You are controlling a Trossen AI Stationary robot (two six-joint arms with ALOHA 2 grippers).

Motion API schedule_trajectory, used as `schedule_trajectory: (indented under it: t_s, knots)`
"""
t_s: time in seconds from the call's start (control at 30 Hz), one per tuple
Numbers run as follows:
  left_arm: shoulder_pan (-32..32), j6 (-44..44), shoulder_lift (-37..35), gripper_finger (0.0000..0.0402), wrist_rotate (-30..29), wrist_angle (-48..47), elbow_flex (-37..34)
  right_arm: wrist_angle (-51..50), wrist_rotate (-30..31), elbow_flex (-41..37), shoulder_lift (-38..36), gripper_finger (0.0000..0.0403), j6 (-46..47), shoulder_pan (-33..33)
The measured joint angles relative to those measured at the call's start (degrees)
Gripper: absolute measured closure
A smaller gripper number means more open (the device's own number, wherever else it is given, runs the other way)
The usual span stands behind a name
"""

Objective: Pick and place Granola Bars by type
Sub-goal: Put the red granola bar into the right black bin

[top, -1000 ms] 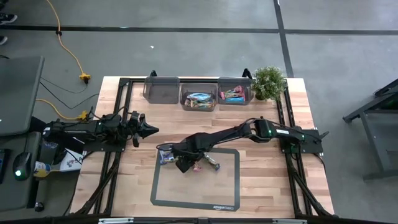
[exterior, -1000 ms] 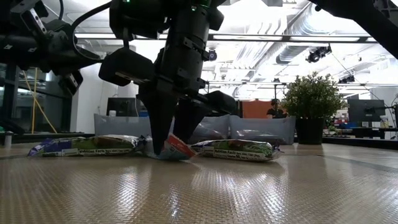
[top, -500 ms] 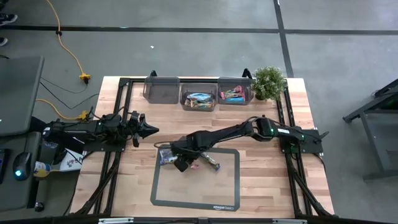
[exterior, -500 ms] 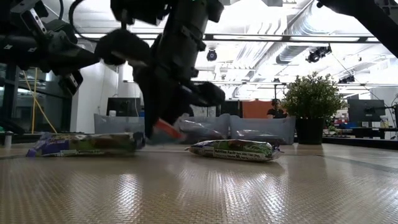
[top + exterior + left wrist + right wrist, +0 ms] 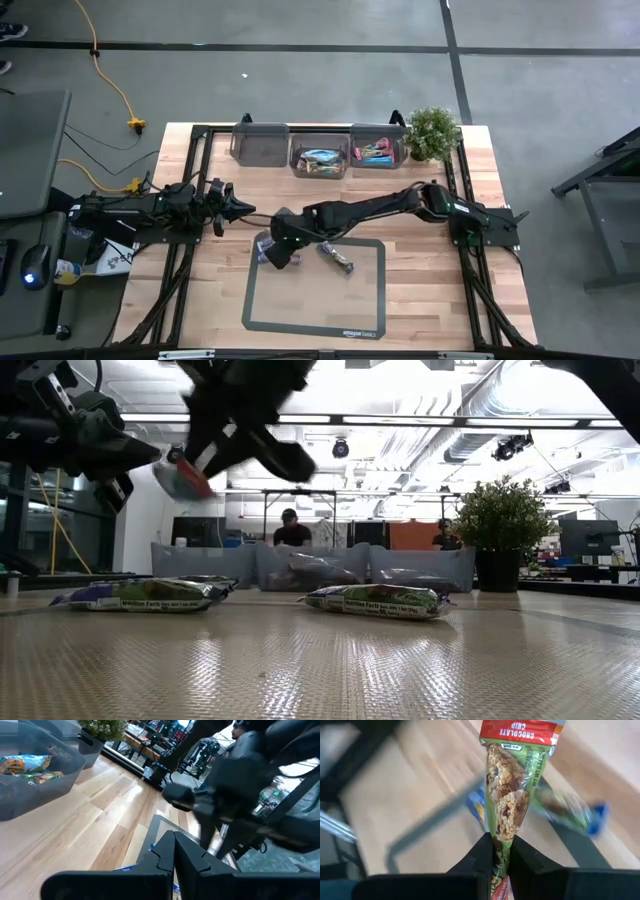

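Note:
My right gripper (image 5: 501,846) is shut on a green granola bar (image 5: 506,795) with a red "chocolate chip" end. It hangs high above the dark mat (image 5: 365,300), as the low view shows (image 5: 215,448). Two more granola bars lie flat on the mat: one (image 5: 145,595) to the left, one (image 5: 378,601) nearer the middle (image 5: 335,257). My left gripper (image 5: 243,208) is shut and level by the table's left side, holding nothing. My right gripper pinches the bar's near end (image 5: 498,851) between its two fingers, which lie along the bar. It comes slanting down from the table's right side. The bar sticks out beyond the fingertips, its red end (image 5: 185,480) foremost, tilted and lifted clear of the mat.
Three clear grey bins stand along the far edge: one bare (image 5: 260,143), two holding bars (image 5: 320,160) (image 5: 378,151). A potted plant (image 5: 432,132) stands at the far right. People are in the room beyond the table (image 5: 291,530).
My right gripper has shut on the green bar that lay between the other two. It has risen and tipped its fingers up, drifting a little toward the table's left. The bar has been lifted clear of the mat; the other two bars have stayed put.

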Motion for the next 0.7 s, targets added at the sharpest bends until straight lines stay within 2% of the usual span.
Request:
schedule_trajectory:
  t_s: [0.27, 0.7]
  knots:
    - [0.0, 0.0, 0.0, 0.0401, 0.0, 0.0, 0.0, 20.1, 0.5, 0.1, -0.6, 0.0372, -11.7, 0.0]
    - [0.0, 0.0, 0.0, 0.0401, 0.0, 0.0, 0.0, 41.3, 0.7, 0.2, -0.8, 0.0375, -22.9, -0.7]
